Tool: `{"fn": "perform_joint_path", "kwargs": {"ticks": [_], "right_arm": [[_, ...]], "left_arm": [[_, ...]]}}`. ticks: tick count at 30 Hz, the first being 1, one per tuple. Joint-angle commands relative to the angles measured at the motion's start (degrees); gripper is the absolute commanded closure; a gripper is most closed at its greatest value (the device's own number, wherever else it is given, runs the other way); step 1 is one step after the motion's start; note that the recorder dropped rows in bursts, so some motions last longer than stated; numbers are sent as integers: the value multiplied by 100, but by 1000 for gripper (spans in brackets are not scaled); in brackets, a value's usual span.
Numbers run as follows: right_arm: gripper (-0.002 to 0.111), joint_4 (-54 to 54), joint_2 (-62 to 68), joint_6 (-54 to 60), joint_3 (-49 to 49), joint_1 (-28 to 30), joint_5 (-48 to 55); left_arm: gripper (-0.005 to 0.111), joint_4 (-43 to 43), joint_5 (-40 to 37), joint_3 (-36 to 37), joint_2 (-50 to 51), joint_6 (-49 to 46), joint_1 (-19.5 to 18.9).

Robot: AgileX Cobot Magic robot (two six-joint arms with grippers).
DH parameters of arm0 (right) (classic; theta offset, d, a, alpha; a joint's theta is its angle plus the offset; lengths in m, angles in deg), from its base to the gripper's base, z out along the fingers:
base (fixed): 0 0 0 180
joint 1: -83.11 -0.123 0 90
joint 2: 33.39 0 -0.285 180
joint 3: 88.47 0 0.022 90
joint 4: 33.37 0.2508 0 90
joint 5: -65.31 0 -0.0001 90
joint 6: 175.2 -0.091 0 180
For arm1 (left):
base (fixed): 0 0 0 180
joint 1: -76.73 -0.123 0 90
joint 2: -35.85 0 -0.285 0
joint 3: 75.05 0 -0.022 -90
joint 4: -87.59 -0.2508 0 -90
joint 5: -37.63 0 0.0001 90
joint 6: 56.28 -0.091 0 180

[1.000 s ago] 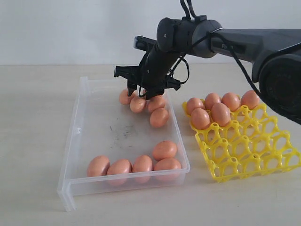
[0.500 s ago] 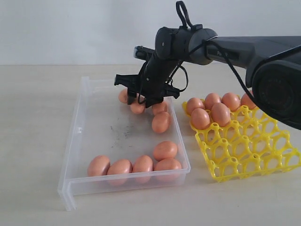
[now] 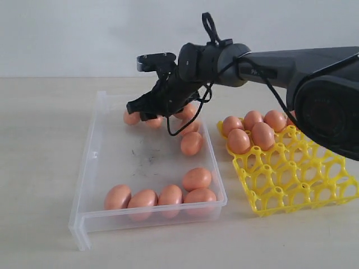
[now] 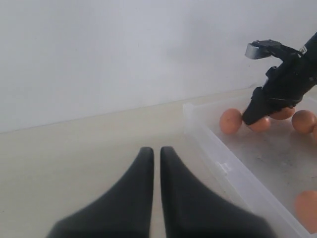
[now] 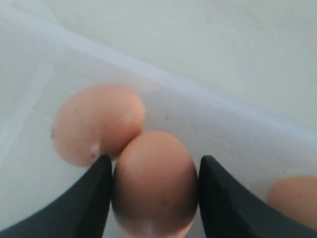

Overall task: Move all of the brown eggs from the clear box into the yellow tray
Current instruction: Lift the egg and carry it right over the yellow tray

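My right gripper (image 3: 147,115) reaches down into the far end of the clear box (image 3: 90,162). In the right wrist view its fingers (image 5: 101,188) press both sides of one brown egg (image 5: 154,181), which leans on a second egg (image 5: 96,124) by the box wall. Several more brown eggs (image 3: 160,196) lie along the box's near wall, and a few lie toward its right side. The yellow tray (image 3: 297,179) right of the box holds several eggs (image 3: 252,131) in its far cups. My left gripper (image 4: 155,148) is shut and empty over bare table beside the box (image 4: 218,158).
The right arm (image 3: 269,59) stretches across above the tray's far edge. The near cups of the yellow tray (image 3: 280,196) hold nothing. A plain wall stands behind the table.
My right gripper has swung left along the box's far wall, nudging the far eggs leftward, and its jaws have narrowed onto one egg. The left gripper has not moved.
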Motion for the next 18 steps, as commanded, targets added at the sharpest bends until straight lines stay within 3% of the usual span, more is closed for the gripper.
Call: {"fn": "perform_joint_path", "kwargs": {"ticks": [1,6,12,14,18], "right_arm": [[108,1370,-247,1180,-905,-272,-2292],[108,1334,-492,810,-2114,-699,-5197],[108,-1755,-761,-2680,-3538,-745,-8495],[108,-2194,-761,-3304,-3884,-693,-9669],[108,-2288,-891,-3736,-4493,-666,-9947]], "left_arm": [[103,13,18,23,-4,29,33],[103,13,18,23,-4,29,33],[103,13,18,23,-4,29,33],[103,13,18,23,-4,29,33],[103,13,18,23,-4,29,33]]}}
